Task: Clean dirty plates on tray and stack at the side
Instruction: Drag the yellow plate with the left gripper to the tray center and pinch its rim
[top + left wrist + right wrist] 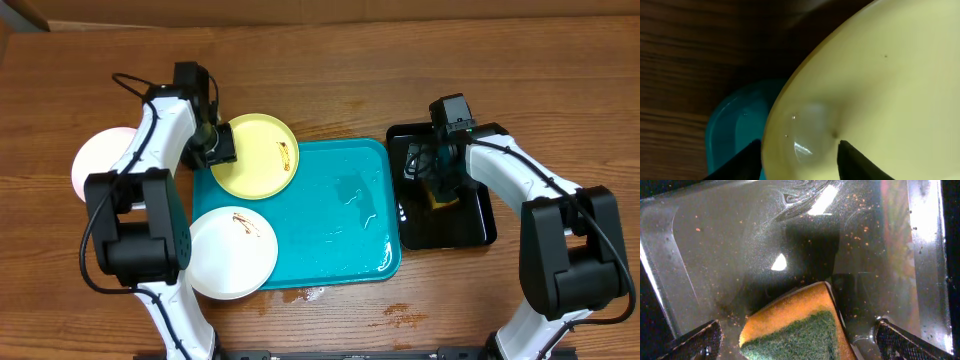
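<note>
The pale yellow-green plate (255, 160) with a brown smear lies over the far left corner of the turquoise tray (330, 220). My left gripper (220, 148) is open, its fingers straddling that plate's left rim. In the left wrist view (800, 162) the plate (880, 90) fills the frame above a tray corner (735, 125). A white plate (230, 255) with a brown smear overlaps the tray's near left corner. Another white plate (98, 165) lies on the table at the left, partly hidden by my left arm. My right gripper (436, 178) (800, 342) is open around a sponge.
A glossy black tray (475, 225) (715, 255) stands right of the turquoise tray. It holds an orange sponge with a green scouring face (441, 197) (790, 325). The turquoise tray is wet. Small brown and wet stains (400, 315) mark the table near its front edge.
</note>
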`<state>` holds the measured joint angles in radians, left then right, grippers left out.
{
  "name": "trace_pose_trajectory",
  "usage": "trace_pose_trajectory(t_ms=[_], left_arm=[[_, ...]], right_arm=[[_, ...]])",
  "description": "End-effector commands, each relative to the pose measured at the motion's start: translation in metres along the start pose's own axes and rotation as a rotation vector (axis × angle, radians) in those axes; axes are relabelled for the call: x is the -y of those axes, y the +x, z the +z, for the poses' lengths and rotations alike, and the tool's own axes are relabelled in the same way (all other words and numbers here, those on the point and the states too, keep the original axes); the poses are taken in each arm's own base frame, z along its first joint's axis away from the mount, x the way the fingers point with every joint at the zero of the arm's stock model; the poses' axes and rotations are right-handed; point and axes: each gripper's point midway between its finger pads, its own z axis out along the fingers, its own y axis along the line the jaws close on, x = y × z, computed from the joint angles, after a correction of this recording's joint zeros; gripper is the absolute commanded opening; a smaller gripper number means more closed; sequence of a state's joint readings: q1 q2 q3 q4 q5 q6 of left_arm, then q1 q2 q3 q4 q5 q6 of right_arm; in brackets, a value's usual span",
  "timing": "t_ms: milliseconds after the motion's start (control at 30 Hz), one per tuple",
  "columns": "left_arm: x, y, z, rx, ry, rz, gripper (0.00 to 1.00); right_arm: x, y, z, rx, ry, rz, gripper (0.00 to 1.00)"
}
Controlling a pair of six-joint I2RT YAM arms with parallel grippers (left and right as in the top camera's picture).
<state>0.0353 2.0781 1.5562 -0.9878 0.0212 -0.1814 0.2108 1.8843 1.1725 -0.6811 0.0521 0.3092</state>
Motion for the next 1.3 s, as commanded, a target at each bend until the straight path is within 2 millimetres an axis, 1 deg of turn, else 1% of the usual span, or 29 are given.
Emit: trace_pose_trajectory(t_ms=[0, 167, 333, 567, 700, 800, 933, 1033, 1200, 1267], left_arm=[[0.002, 0.005, 0.007, -0.027, 0.020, 0.018, 0.44], [0.029, 0.012, 0.005, -0.055, 0.144, 0.065, 0.41], [0.052, 0.023, 0.006, -0.084, 0.186, 0.106, 0.35], [0.088, 0.050, 0.017, -0.124, 0.180, 0.209, 0.37], [0.111, 0.062, 0.018, -0.133, 0.179, 0.269, 0.38], [0.123, 0.070, 0.018, -0.138, 0.179, 0.302, 0.39], [0.135, 0.078, 0.018, -0.146, 0.176, 0.310, 0.39], [0.137, 0.081, 0.018, -0.153, 0.164, 0.297, 0.38], [0.136, 0.084, 0.019, -0.162, 0.160, 0.280, 0.31], [0.136, 0.084, 0.019, -0.163, 0.158, 0.280, 0.26]], right_arm=[[0.000, -0.007, -0.004, 0.021, -0.001, 0.001, 1.00], [0.000, -0.007, -0.004, 0.021, -0.001, 0.001, 1.00], [0.000, -0.007, -0.004, 0.021, -0.001, 0.001, 1.00], [0.000, -0.007, -0.004, 0.021, -0.001, 0.001, 1.00], [0.000, -0.007, -0.004, 0.021, -0.001, 0.001, 1.00], [0.000, -0.007, -0.004, 0.021, -0.001, 0.001, 1.00], [0.000, -0.007, -0.004, 0.021, -0.001, 0.001, 1.00], [0.000, -0.007, -0.004, 0.021, -0.001, 0.001, 1.00], [0.000, -0.007, -0.004, 0.021, -0.001, 0.001, 1.00], [0.000, -0.007, -0.004, 0.021, -0.001, 0.001, 1.00]])
